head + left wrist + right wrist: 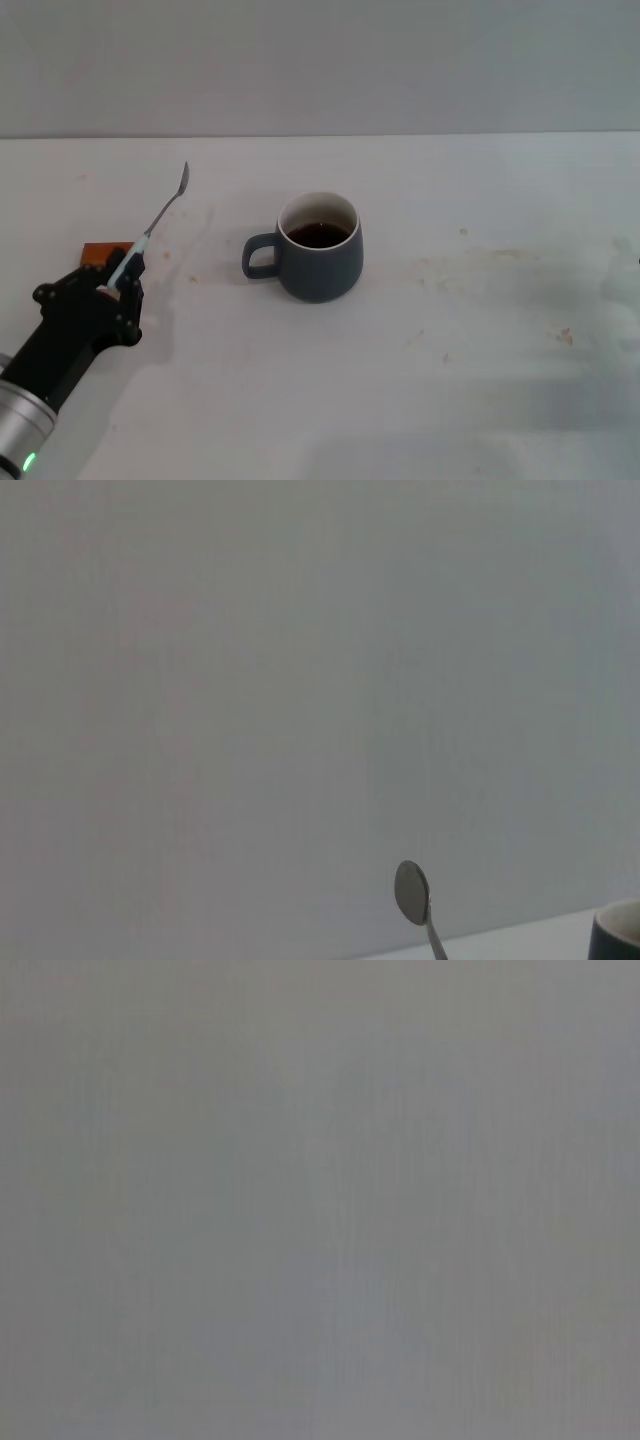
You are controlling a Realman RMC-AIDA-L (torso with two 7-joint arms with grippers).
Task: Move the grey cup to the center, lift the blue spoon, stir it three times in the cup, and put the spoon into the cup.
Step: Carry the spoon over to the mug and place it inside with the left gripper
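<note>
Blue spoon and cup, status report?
Left gripper shut on pale-blue-handled metal spoon, raised, bowl up. Slate-grey ceramic mug mid-table, dark liquid inside. Right gripper out of view. Path to mug open.

slate-grey cup (318,262), pale-blue-handled spoon (160,218)

Open table (480,380) around grey cup (320,262)

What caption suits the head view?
Left gripper holds the blue spoon raised, left of the grey cup.
</note>
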